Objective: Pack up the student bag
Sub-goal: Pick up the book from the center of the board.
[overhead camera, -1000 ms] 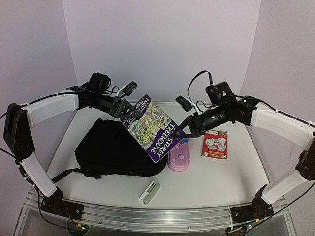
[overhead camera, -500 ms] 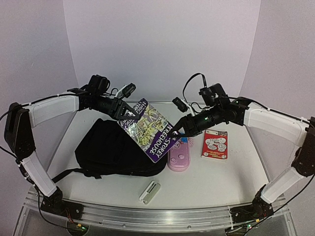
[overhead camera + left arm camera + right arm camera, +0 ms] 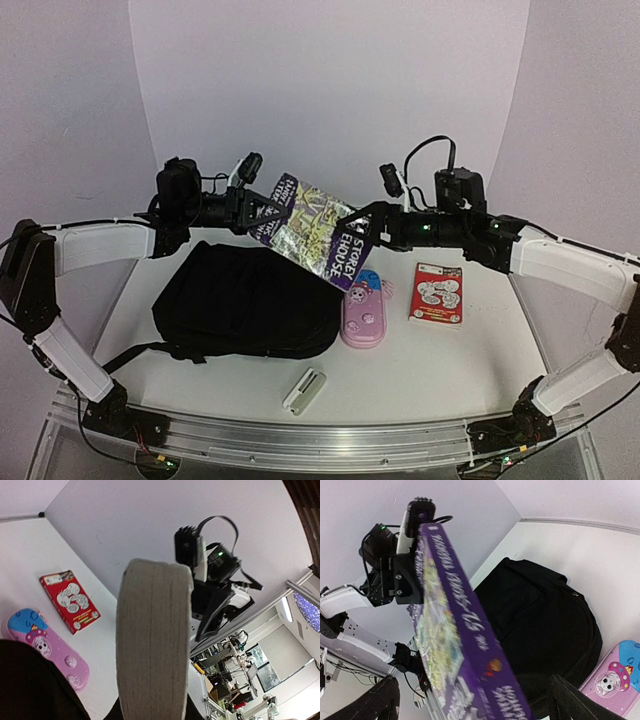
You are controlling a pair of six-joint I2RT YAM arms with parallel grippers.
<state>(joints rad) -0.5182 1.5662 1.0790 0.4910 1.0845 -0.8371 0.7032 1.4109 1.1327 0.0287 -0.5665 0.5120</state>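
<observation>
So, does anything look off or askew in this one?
Only the book: it hangs tilted in mid-air above the backpack. The left gripper pinches one end, and the right gripper has its jaws straddling the other end with gaps showing. Nothing looks spilled or damaged.

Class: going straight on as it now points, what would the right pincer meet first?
The right pincer would meet the purple book, already between its spread fingers; beyond that, probably the left pincer gripping the far end.
</observation>
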